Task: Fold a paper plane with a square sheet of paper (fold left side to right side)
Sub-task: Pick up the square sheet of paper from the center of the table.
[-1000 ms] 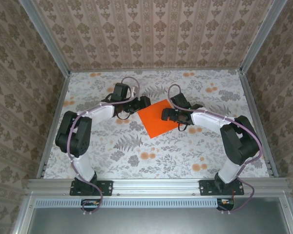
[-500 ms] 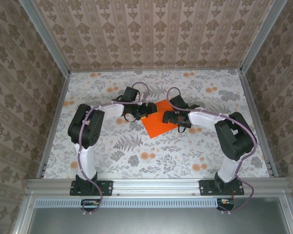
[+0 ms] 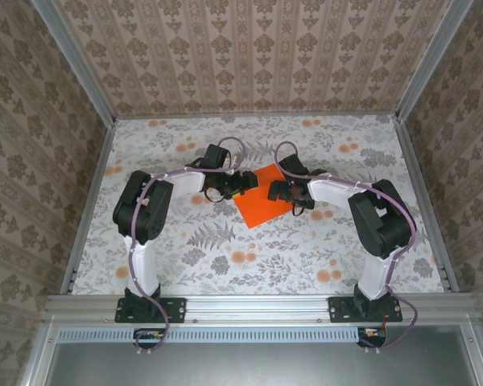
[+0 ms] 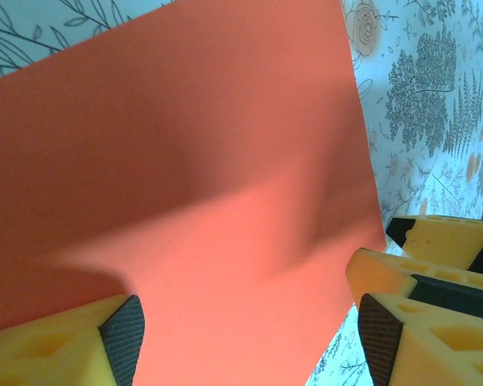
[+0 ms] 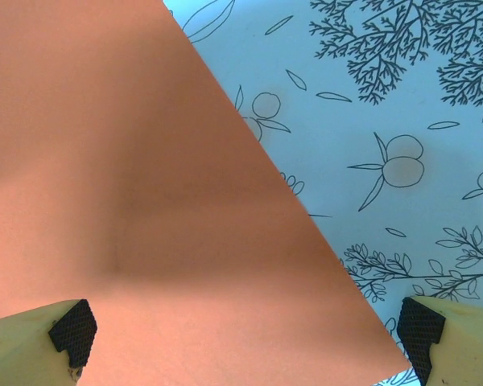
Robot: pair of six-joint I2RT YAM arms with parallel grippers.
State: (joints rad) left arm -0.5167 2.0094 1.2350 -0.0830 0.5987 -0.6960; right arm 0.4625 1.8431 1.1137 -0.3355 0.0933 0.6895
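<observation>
Two robot arms meet over one square sheet of paper point(image 3: 260, 199), bright orange and lying flat at the middle of the tabletop point(image 3: 185, 241), turned corner-on like a diamond. The tabletop wears a pale cloth printed with grey ferns and small faded orange flowers. Three walls point(image 3: 258, 56) papered in beige striped damask close it in at the left, the far side and the right. Aluminium posts stand in the two far corners, and an aluminium rail point(image 3: 258, 305) runs along the near edge, where both arm bases are bolted.

The left arm point(image 3: 145, 211) reaches in from the left, and the left arm's fingers point(image 4: 122, 338) stand well apart, over the paper's left part without pinching it. In the left wrist view the sheet bows slightly there. The right arm point(image 3: 378, 217) reaches in from the right. The right arm's fingers point(image 5: 72, 328) are spread at their widest over the sheet's right corner, gripping nothing.
</observation>
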